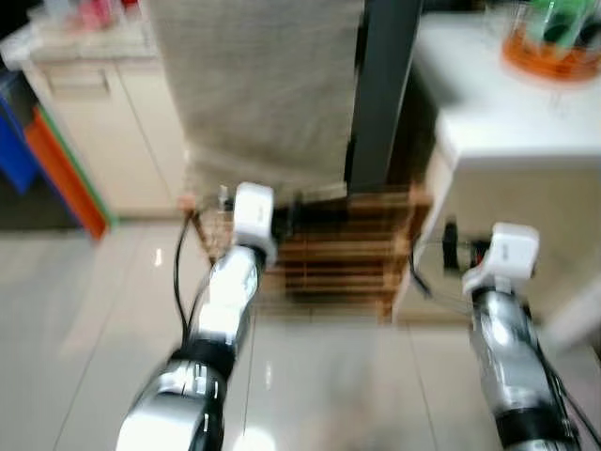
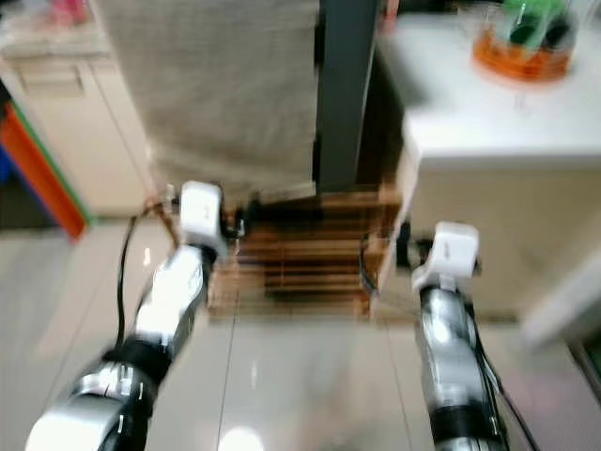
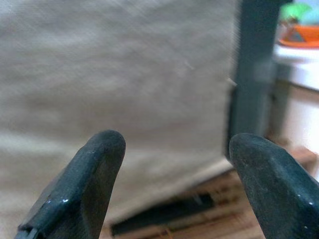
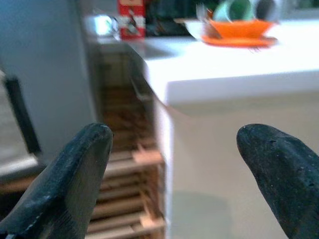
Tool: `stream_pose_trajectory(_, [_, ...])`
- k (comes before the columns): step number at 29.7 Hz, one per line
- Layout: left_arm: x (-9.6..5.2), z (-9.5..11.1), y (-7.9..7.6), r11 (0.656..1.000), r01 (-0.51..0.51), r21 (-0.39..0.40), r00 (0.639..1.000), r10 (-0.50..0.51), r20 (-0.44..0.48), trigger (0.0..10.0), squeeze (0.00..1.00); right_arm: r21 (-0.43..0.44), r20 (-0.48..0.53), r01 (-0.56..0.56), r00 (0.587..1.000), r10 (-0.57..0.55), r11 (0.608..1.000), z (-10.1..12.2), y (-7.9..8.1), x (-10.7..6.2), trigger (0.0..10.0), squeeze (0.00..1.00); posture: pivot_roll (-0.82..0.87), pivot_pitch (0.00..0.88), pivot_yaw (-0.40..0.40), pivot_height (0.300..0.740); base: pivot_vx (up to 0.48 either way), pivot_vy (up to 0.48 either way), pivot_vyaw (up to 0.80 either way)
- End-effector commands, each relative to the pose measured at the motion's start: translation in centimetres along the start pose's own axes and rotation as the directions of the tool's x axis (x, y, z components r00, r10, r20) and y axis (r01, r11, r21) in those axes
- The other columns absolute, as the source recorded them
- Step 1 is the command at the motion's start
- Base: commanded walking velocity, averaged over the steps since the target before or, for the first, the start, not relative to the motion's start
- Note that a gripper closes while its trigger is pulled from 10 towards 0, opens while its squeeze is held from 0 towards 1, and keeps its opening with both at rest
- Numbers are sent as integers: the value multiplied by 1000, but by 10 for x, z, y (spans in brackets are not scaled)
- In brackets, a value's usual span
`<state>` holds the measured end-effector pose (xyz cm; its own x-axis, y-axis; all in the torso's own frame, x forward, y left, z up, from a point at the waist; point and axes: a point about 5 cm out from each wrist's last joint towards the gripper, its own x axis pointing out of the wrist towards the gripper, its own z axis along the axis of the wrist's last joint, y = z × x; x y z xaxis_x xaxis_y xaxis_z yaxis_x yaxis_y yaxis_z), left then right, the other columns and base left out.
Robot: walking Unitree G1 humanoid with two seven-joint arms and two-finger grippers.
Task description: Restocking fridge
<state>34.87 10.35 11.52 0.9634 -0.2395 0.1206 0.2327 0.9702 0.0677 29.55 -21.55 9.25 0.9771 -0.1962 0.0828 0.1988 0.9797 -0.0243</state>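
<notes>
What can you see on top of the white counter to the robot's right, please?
On the white counter stands an orange dish holding something green; the blur hides what it is. Farther back stands a red and white carton. Both grippers, left and right, are open and hold nothing.

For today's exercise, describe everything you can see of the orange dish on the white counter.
The shallow orange dish looks like plastic, though the picture is blurred. It sits upright on the white counter top, toward the counter's far right, ahead of the right gripper. Green and dark items, too blurred to identify, stand in it. Neither gripper touches it.
</notes>
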Motion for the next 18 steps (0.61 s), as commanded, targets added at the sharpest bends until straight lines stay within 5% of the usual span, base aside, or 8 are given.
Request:
stream_pose_trajectory(1, [0, 5, 13, 999, -34, 6, 999, 34, 26, 10000, 0, 9, 15, -20, 1000, 19, 1000, 2, 9, 1, 10000, 0, 30, 0, 33, 740, 450, 0, 0])
stream_pose_trajectory(7, [0, 12, 19, 996, -89, -14, 994, 90, 67, 10000, 0, 8, 9, -29, 1000, 29, 1000, 0, 9, 1, 10000, 0, 34, 0, 30, 740, 409, 42, 0])
stream_pose_trajectory(18, [17, 23, 35, 990, -137, -23, 990, 138, 24, 10000, 0, 12, 8, -56, 998, 56, 998, -2, 14, -5, 10000, 0, 31, 0, 27, 740, 0, 0, 0])
